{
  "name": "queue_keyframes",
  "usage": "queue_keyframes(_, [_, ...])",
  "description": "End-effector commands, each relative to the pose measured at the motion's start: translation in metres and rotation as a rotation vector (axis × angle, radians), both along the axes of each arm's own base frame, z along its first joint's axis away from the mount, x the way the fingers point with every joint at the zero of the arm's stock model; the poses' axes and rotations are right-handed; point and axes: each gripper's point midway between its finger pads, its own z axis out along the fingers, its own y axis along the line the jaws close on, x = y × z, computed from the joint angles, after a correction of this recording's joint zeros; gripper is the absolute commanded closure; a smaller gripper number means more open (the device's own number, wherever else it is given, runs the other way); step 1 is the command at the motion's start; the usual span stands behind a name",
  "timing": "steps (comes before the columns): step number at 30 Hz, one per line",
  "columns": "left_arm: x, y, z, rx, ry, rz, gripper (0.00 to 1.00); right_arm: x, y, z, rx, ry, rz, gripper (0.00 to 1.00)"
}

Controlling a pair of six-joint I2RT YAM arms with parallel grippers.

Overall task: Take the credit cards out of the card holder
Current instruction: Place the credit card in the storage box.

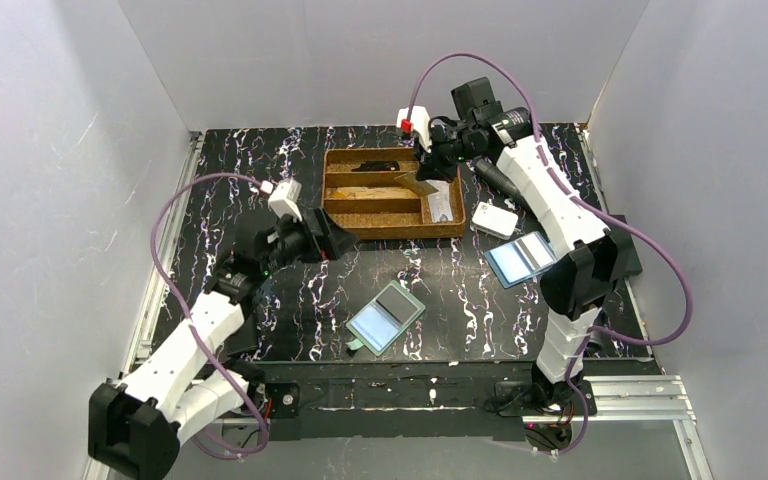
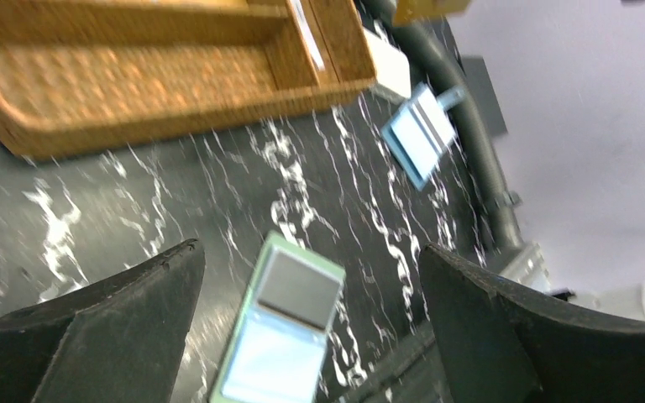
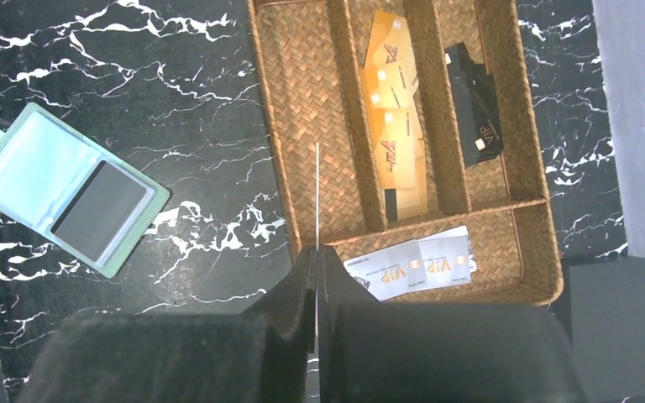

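While right gripper point(image 3: 317, 252) pinches a credit card point(image 3: 317, 197), card holder point(image 3: 67, 201) well apart, near wide-open left gripper point(image 2: 309, 252).

The table point(image 1: 300, 310) is topped in a black marble pattern veined with white. It is closed in on three sides by plain pale grey walls: a left wall point(image 1: 50, 200), a back wall point(image 1: 380, 60) and a right wall point(image 1: 720, 150). A metal rail point(image 1: 163, 260) is fixed along the table's left edge, and a second rail point(image 1: 640, 395) at the near right corner. The scene is lit evenly and softly.
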Motion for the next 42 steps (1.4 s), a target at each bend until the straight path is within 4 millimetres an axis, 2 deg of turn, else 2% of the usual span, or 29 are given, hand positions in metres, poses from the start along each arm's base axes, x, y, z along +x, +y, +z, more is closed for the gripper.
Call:
queue_keyframes(1, [0.043, 0.015, 0.022, 0.1, -0.106, 0.076, 0.02, 0.003, 0.001, 0.007, 0.01, -0.001, 0.047, 0.99])
queue_keyframes(3, [0.063, 0.016, 0.025, 0.081, -0.108, 0.132, 0.02, 0.012, 0.004, 0.006, 0.029, -0.01, 0.046, 0.99])
queue_keyframes(4, [0.072, 0.013, 0.034, 0.073, -0.13, 0.123, 0.02, 0.017, 0.006, 0.006, 0.041, -0.02, 0.04, 0.99])
queue_keyframes(7, [0.09, 0.012, 0.045, 0.098, -0.156, 0.117, 0.02, 0.028, 0.014, 0.018, 0.086, -0.034, 0.006, 0.99])
queue_keyframes(10, [0.103, 0.012, 0.055, 0.101, -0.173, 0.124, 0.02, 0.038, 0.019, 0.036, 0.128, -0.063, -0.027, 0.99])
queue_keyframes(12, [0.108, 0.009, 0.059, 0.087, -0.164, 0.111, 0.02, 0.046, 0.019, 0.04, 0.137, -0.085, -0.057, 0.99])
queue_keyframes(17, [0.117, 0.001, 0.063, 0.059, -0.145, 0.084, 0.02, 0.051, 0.022, 0.045, 0.187, -0.098, -0.087, 0.99])
queue_keyframes(24, [0.138, 0.003, 0.054, 0.108, -0.075, 0.086, 0.02, 0.066, 0.02, 0.019, 0.189, -0.107, -0.088, 0.99])
queue_keyframes(29, [0.155, 0.009, 0.057, 0.197, -0.03, 0.048, 0.02, 0.087, 0.012, 0.014, 0.239, -0.131, -0.069, 0.99])
queue_keyframes(33, [0.159, 0.013, 0.063, 0.254, -0.049, 0.003, 0.02, 0.089, 0.015, 0.008, 0.249, -0.098, -0.053, 0.99])
queue_keyframes(37, [0.16, 0.013, 0.061, 0.266, -0.104, -0.028, 0.02, 0.09, 0.019, -0.001, 0.25, -0.098, -0.018, 0.99])
queue_keyframes(42, [0.172, 0.019, 0.06, 0.277, -0.105, -0.01, 0.02, 0.106, 0.029, -0.003, 0.271, -0.082, -0.003, 0.99])
